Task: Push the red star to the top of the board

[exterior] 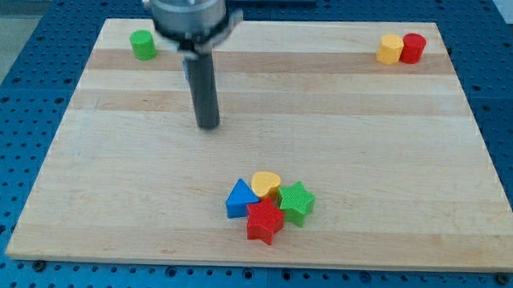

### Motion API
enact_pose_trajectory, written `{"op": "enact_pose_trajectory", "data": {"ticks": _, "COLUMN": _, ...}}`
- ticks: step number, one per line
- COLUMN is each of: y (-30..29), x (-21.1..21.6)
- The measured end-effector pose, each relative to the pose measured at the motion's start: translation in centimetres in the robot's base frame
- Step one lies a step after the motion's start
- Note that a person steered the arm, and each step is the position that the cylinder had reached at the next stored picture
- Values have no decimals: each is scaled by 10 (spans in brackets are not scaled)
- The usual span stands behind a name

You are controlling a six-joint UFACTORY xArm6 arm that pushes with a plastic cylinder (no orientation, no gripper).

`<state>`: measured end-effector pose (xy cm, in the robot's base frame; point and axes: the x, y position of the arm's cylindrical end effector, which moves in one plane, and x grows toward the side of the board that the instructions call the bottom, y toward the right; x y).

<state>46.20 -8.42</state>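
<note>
The red star [264, 221] lies near the view's bottom middle of the wooden board [110, 182], in a tight cluster. It touches the blue triangle [241, 199] on its upper left, the yellow heart [266, 184] above it and the green star [295, 202] on its upper right. My tip [207, 124] is the lower end of the dark rod, well above and to the left of the cluster, touching no block.
A green cylinder [143, 44] stands at the board's top left. A yellow hexagon [390, 49] and a red cylinder [412, 48] sit side by side at the top right. A blue pegboard surrounds the board.
</note>
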Motion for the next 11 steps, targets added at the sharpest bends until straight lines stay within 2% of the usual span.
{"op": "enact_pose_trajectory", "data": {"ticks": 1, "y": 1, "x": 65}}
{"op": "enact_pose_trajectory", "data": {"ticks": 3, "y": 1, "x": 106}}
{"op": "enact_pose_trajectory", "data": {"ticks": 4, "y": 27, "x": 151}}
{"op": "enact_pose_trajectory", "data": {"ticks": 5, "y": 61, "x": 156}}
{"op": "enact_pose_trajectory", "data": {"ticks": 6, "y": 100, "x": 123}}
{"op": "enact_pose_trajectory", "data": {"ticks": 9, "y": 103, "x": -69}}
{"op": "enact_pose_trajectory", "data": {"ticks": 10, "y": 110, "x": -76}}
{"op": "enact_pose_trajectory", "data": {"ticks": 11, "y": 158, "x": -74}}
